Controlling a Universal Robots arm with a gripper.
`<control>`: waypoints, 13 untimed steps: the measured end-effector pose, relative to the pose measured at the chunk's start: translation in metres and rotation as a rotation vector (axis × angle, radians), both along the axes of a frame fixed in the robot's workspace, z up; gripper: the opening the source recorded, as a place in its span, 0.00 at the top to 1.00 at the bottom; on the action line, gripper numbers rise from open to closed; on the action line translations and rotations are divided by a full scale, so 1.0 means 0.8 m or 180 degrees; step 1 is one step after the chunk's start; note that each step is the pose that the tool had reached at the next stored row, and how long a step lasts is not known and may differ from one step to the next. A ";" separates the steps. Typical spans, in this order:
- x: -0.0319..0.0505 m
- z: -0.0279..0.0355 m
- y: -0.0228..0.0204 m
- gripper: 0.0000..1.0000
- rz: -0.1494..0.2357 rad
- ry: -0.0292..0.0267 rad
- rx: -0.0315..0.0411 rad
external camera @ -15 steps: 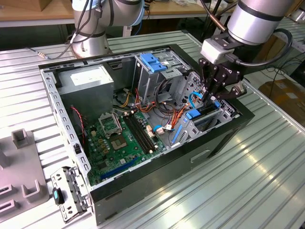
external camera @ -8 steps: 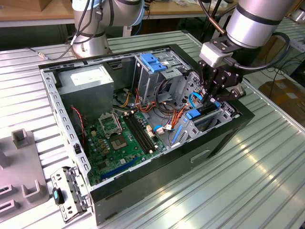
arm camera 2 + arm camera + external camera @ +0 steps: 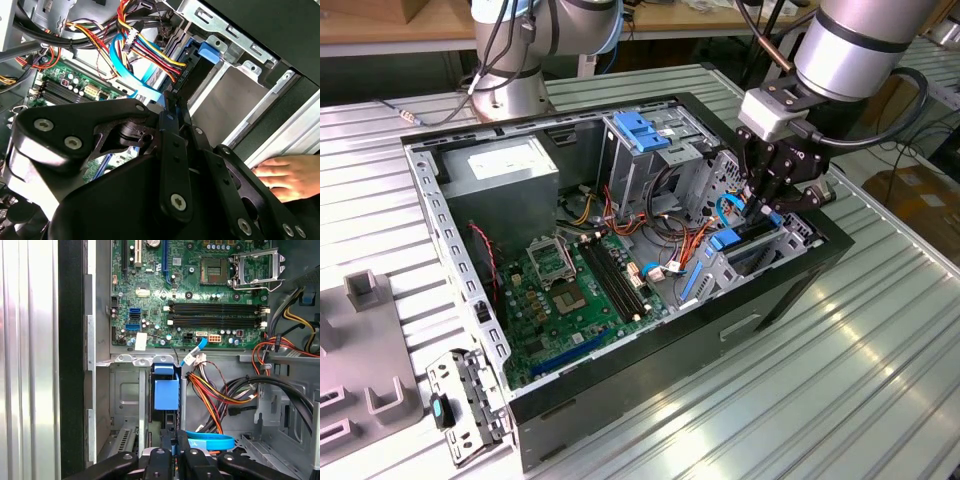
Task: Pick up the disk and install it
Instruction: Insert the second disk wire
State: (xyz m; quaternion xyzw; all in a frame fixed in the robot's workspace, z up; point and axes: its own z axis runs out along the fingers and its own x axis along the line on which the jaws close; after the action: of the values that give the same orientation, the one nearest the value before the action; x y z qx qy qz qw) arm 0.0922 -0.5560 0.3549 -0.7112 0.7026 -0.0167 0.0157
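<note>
The disk [image 3: 752,232] stands on edge in the metal drive bay [image 3: 790,250] at the open computer case's corner, toward the exterior view's right. It looks like a thin dark slab with a blue plastic tab [image 3: 166,392] at its far end. My gripper [image 3: 767,207] reaches down into the bay from above. Its black fingers [image 3: 160,457] close on the disk [image 3: 170,424] from both sides. In the second wrist view the disk [image 3: 194,76] runs from between the fingertips toward the blue tab [image 3: 208,52] and the bay's grey wall [image 3: 235,95].
A bundle of coloured cables [image 3: 220,395] and a blue flat cable [image 3: 210,442] lie right beside the bay. The motherboard [image 3: 570,290], power-supply box [image 3: 505,170] and blue-topped cage [image 3: 645,135] fill the case. A person's hand [image 3: 285,172] rests outside the case. A loose bracket [image 3: 460,400] lies on the table.
</note>
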 end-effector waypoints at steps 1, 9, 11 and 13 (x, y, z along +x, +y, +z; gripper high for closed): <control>0.000 -0.0001 0.0000 0.84 0.0000 0.0000 0.0000; 0.000 -0.0023 -0.0005 0.84 -0.0010 -0.0001 0.0048; 0.000 -0.0031 -0.0016 0.84 -0.0011 0.0000 0.0050; 0.000 -0.0038 -0.0023 0.84 -0.0011 0.0000 0.0056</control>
State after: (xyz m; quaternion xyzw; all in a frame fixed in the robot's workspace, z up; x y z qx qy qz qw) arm 0.0925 -0.5579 0.3519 -0.7098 0.7039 -0.0105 0.0221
